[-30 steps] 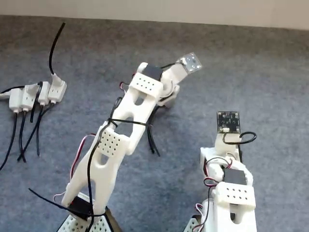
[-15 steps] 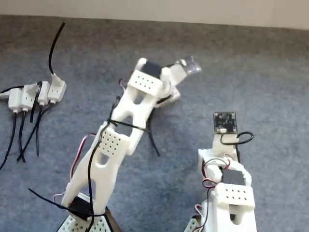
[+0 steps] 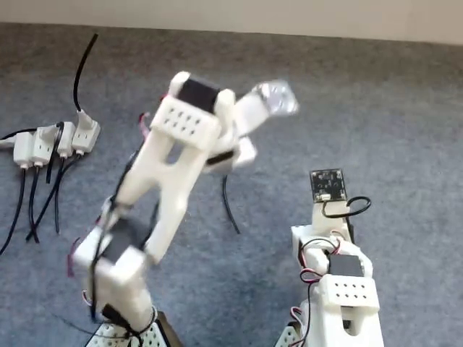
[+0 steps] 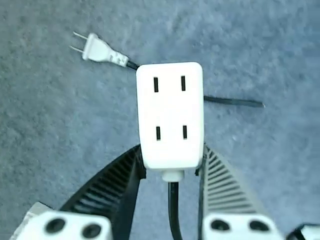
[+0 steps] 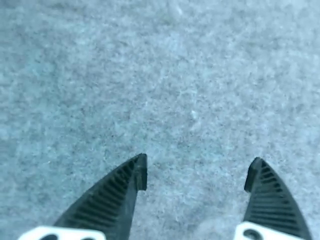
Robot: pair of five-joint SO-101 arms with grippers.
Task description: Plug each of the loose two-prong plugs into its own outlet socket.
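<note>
Left gripper [image 4: 171,151] clamps socket [image 4: 170,107] at cord end, slots exposed: likely presented for mating. Plug [image 4: 100,50] loose on carpet [image 4: 260,45] near socket, prongs pointing away. Right gripper [image 5: 195,172] jaws wide, presumably free to fetch plug.

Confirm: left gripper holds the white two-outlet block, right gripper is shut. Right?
Not quite. The right gripper is open, not shut: the right wrist view shows its jaws spread wide over bare grey carpet. The rest is correct: the left gripper holds the white two-outlet block.
</note>
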